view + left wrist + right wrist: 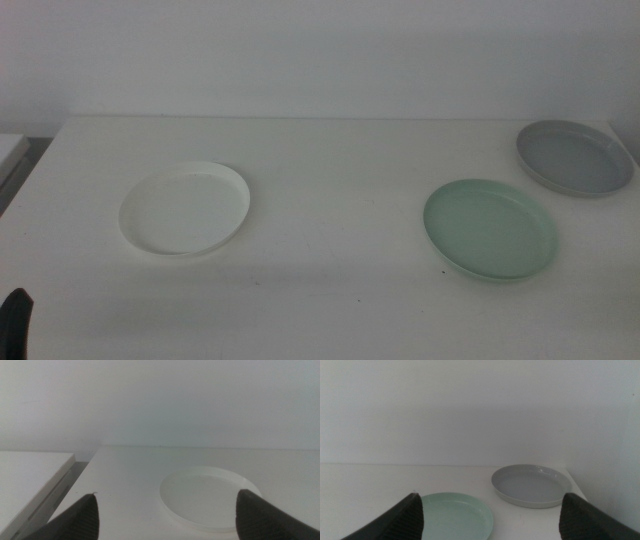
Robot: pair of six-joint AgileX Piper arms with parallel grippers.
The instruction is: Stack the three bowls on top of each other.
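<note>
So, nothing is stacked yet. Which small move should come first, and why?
Probably the right gripper, open and empty, should move down to the rim of the grey bowl: that bowl lies just ahead of it, apart from the green bowl. The white bowl lies ahead of the open left gripper.

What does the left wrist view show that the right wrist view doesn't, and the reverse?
Only the left wrist view shows the white bowl and the open left gripper, plus a second white surface beside the table. Only the right wrist view shows the mint bowl, the grey bowl and the open right gripper. Both show the white table and the wall behind it; no bowl is stacked or held.
</note>
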